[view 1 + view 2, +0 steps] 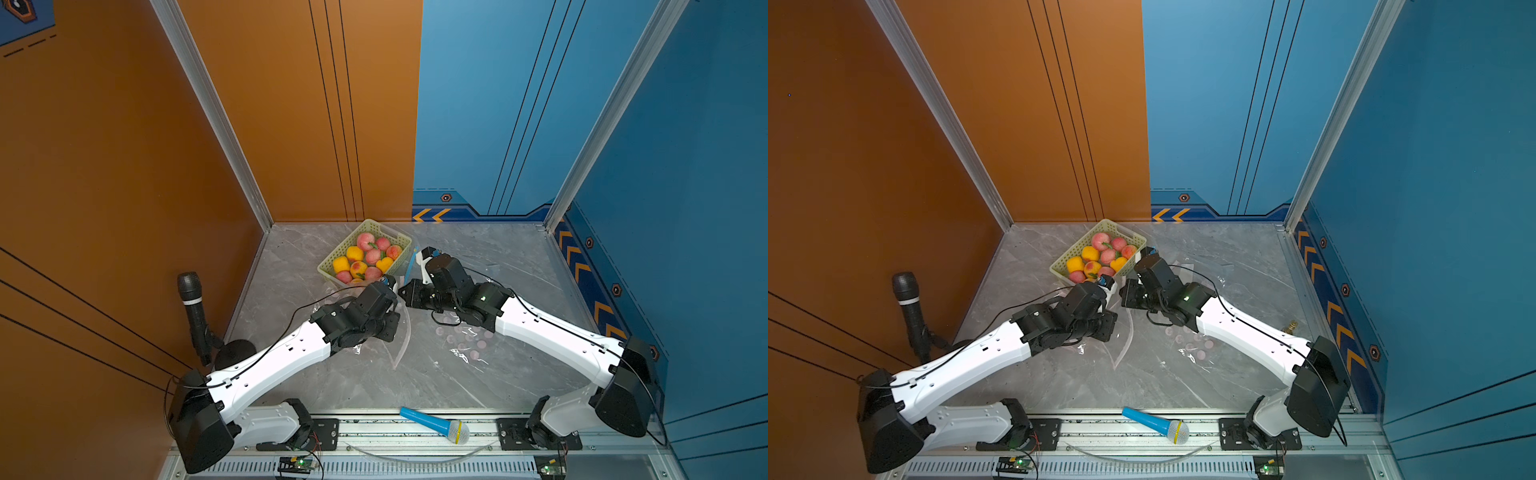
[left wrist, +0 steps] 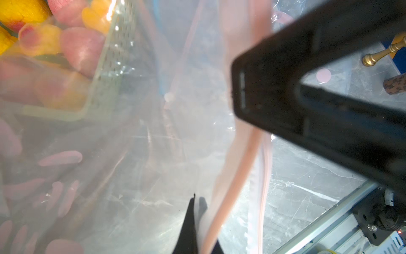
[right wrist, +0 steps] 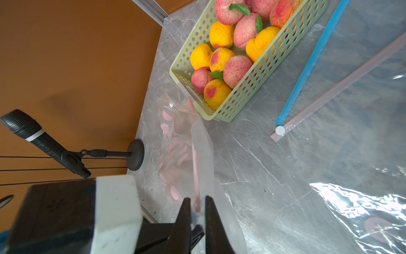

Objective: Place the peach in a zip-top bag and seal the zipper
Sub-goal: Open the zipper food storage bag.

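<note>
Nearest us, we see a blue plastic toy microphone (image 1: 432, 424) lying on the front rail. Further in, over the grey marble table (image 1: 415, 386), our left claw (image 2: 194, 204) is clamped on the rim of the clear zip-top bag with pink dots (image 3: 202, 149), and our right claw (image 3: 197, 204) pinches its pink zipper strip. Beyond, the pink and yellow peaches (image 3: 237, 70) sit in the pale green perforated basket (image 3: 252, 88)

No word or number can be read. The black handheld microphone (image 3: 44, 145), at the left of the right wrist view, carries pale lettering on its silver ring and body, too small to make out. Orange chevron arrows (image 1: 439, 213) mark the dark blue wall band (image 1: 461, 212) at the centre of both top views.
</note>
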You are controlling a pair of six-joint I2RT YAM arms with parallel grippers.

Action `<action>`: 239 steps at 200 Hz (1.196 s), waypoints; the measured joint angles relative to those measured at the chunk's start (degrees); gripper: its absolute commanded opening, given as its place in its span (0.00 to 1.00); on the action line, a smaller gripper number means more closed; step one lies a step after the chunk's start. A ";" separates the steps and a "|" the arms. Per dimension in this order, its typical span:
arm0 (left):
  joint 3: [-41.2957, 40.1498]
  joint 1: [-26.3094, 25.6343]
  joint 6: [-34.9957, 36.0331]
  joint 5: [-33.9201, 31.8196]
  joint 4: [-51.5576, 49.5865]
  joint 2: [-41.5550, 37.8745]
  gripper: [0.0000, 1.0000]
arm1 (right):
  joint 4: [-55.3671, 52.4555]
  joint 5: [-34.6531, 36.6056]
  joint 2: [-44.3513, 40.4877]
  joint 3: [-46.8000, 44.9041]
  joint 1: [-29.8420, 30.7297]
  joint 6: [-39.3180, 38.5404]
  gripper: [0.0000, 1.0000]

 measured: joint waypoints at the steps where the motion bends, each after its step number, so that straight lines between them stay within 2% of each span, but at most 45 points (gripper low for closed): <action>1: 0.00 0.00 0.00 0.00 0.00 0.00 0.00 | 0.00 0.00 0.00 0.00 0.00 -0.07 0.08; 76: -2.10 -1.16 0.02 3.08 2.84 0.02 0.00 | -0.28 0.17 0.02 -0.31 -1.11 -0.07 0.06; 179: -4.04 -1.97 -0.92 4.00 3.98 0.26 0.00 | -2.14 0.20 0.81 -0.31 -2.62 -0.33 0.06; 190: -4.68 -1.90 -1.55 3.98 4.02 -0.35 0.00 | -2.16 0.15 0.81 -0.31 -2.78 -0.55 0.14; 217: -6.58 -0.11 -4.22 3.87 3.28 -2.91 0.00 | -0.94 -0.96 0.81 -0.31 -3.06 -1.84 0.45; 239: -9.11 3.02 -7.28 2.62 2.43 -6.25 0.00 | 0.94 -2.58 0.79 -0.04 -3.23 -3.91 0.54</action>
